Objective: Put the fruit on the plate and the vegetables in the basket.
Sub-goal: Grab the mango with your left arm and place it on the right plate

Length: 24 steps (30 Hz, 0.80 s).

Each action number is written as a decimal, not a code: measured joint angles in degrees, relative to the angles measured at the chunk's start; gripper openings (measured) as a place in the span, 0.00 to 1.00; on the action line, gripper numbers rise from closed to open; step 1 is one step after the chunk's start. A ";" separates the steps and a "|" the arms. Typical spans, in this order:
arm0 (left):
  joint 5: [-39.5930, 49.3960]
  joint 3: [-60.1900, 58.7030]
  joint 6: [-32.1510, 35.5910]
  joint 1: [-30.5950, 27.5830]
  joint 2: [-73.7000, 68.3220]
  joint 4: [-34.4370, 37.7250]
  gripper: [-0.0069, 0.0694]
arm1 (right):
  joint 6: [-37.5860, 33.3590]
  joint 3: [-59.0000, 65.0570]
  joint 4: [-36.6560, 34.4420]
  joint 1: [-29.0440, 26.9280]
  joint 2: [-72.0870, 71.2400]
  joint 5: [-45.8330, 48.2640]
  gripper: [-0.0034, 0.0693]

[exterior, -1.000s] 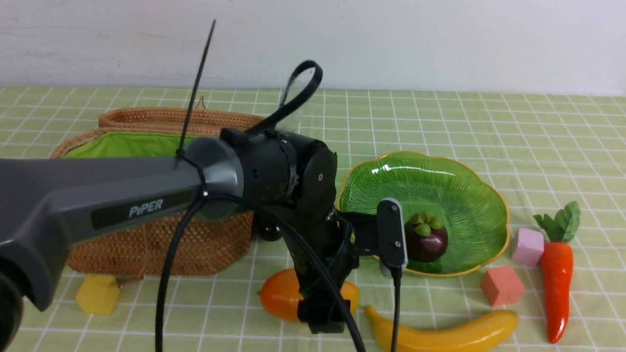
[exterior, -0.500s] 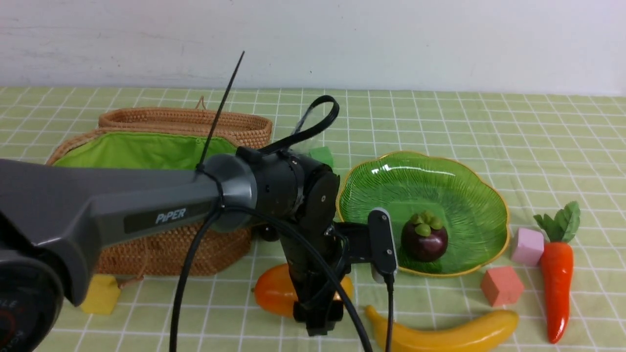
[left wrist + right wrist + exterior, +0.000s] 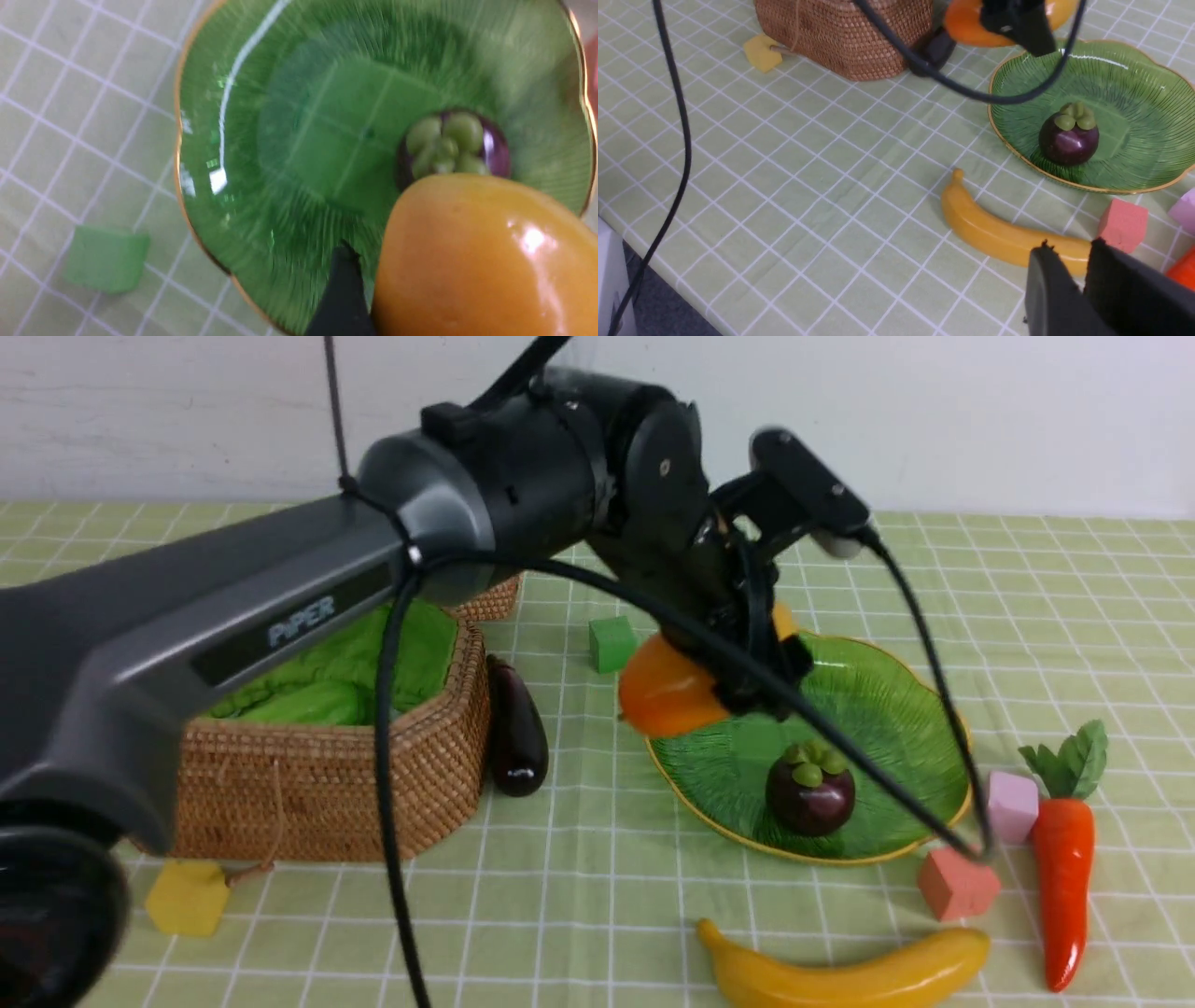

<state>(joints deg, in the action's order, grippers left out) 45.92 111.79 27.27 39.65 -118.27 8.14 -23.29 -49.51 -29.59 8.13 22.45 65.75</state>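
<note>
– Over the left edge of the plate, left gripper is clamped on the mango. Any room?
– Plenty, only the mangosteen sits inside. Right gripper nearly closed, empty, near the banana.

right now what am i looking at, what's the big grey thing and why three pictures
The big grey thing is the robot's left arm. The wide picture looks forward from between its two arms. The other two come from small cameras, one on each wrist. The left end effector grips an orange mango in the air over the edge of a green plate, where a mangosteen already sits. On the checked cloth lie a banana, a carrot, an eggplant beside a wicker basket, and small coloured cubes. The right end effector shows only in its own wrist picture, near the banana, jaws close together and holding nothing.
</note>
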 joint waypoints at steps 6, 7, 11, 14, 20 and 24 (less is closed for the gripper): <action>-2.74 12.28 -1.15 0.00 -11.75 3.29 0.82 | 0.00 0.00 0.00 0.00 0.00 1.93 0.22; -3.54 12.93 -1.15 0.00 -13.03 3.36 0.82 | 0.00 0.00 0.00 0.00 0.00 2.32 0.22; -5.47 13.35 -1.27 0.00 -15.60 3.30 0.82 | 0.00 0.00 -0.04 0.00 0.00 4.33 0.22; -6.00 13.35 -1.27 0.00 -15.85 3.24 0.86 | 0.00 0.00 -0.04 0.00 0.00 4.56 0.22; -6.53 13.40 -1.33 0.00 -15.55 4.07 0.96 | 0.00 0.00 -0.29 0.00 0.00 4.56 0.22; -4.77 13.40 -1.33 0.00 -13.86 5.69 0.95 | 0.00 0.00 -0.29 0.00 0.00 4.56 0.22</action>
<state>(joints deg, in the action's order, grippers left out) 41.14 125.19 25.94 39.65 -132.13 13.83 -23.29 -49.51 -29.88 8.13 22.45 70.31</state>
